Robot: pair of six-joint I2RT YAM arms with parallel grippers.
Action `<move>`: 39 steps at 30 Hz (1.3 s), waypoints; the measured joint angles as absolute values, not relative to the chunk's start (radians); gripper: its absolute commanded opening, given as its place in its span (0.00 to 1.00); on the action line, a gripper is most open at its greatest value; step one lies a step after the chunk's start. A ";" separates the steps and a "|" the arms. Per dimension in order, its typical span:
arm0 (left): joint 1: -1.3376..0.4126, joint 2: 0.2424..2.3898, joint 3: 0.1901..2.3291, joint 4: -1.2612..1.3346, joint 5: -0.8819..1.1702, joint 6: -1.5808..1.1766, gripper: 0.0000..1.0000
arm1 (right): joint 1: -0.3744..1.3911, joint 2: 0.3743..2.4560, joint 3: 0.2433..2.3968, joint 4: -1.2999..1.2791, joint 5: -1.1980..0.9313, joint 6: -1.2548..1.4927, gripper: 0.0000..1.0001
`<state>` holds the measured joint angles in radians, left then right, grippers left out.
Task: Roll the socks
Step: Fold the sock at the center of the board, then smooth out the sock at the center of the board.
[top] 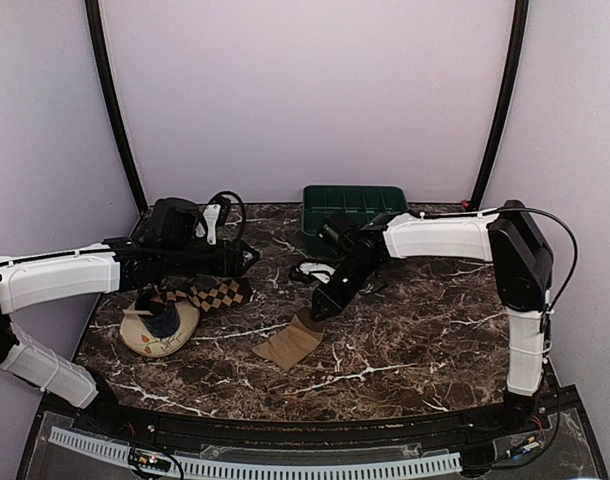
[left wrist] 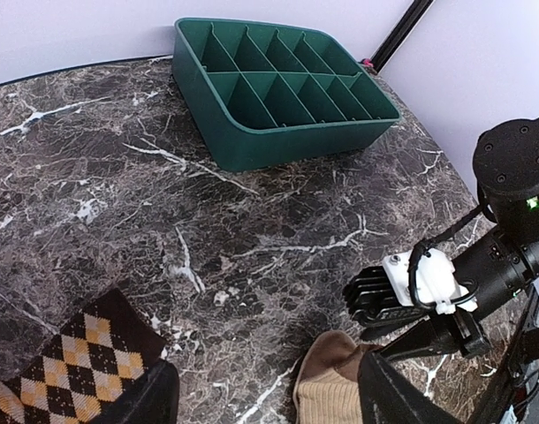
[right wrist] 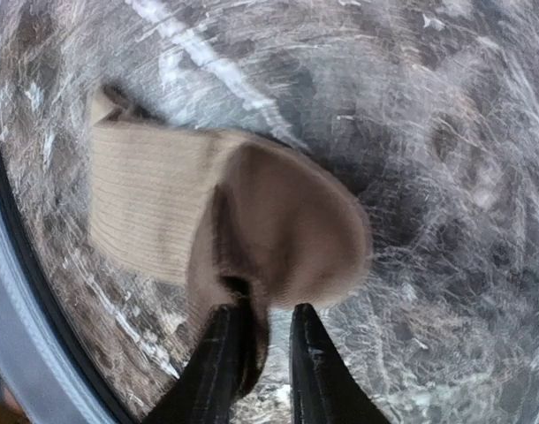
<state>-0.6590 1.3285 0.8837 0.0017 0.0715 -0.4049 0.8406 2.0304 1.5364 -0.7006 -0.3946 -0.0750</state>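
Note:
A plain tan-brown sock [top: 290, 342] lies on the marble table, its darker toe end folded up toward my right gripper [top: 320, 308]. In the right wrist view the right gripper [right wrist: 262, 309] stands just over that toe; its jaws are a little apart, and a fold of the sock [right wrist: 208, 212] rests against the left finger [right wrist: 225, 353]. A diamond-check sock [top: 210, 295] lies at the left beside the dish. My left gripper [left wrist: 265, 380] hangs wide open above the table, holding nothing, with the check sock [left wrist: 75, 362] to its left and the tan sock [left wrist: 327, 393] below.
A green divided tray [top: 353, 205] stands at the back centre. At the left front is a round cream dish [top: 145, 342] with a dark blue cup-like piece [top: 165, 322] on it.

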 measured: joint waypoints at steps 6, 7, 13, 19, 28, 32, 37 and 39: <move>-0.670 1.328 0.884 0.006 0.079 -0.398 0.71 | 0.815 2.027 1.519 -0.650 -0.286 -0.042 0.41; -0.675 1.328 0.884 0.006 0.078 -0.394 0.71 | 0.812 2.023 1.512 -0.644 -0.270 -0.039 0.41; -0.723 1.326 0.879 0.002 0.064 -0.352 0.70 | 0.811 1.958 1.433 -0.581 -0.175 0.005 0.41; -0.769 1.324 0.846 -0.012 0.028 -0.337 0.70 | 0.892 1.810 1.317 -0.501 -0.063 0.038 0.41; -0.759 1.164 0.795 -0.098 -0.102 -0.442 0.60 | 1.227 1.805 1.231 -0.346 0.167 0.066 0.40; -0.752 1.106 0.795 -0.127 -0.144 -0.485 0.58 | 1.325 1.873 1.251 -0.323 0.274 0.057 0.40; -0.741 1.040 0.770 -0.146 -0.173 -0.522 0.58 | 1.360 1.964 1.295 -0.318 0.374 0.028 0.39; -0.737 1.021 0.760 -0.156 -0.178 -0.529 0.58 | 1.362 1.985 1.309 -0.317 0.398 0.015 0.39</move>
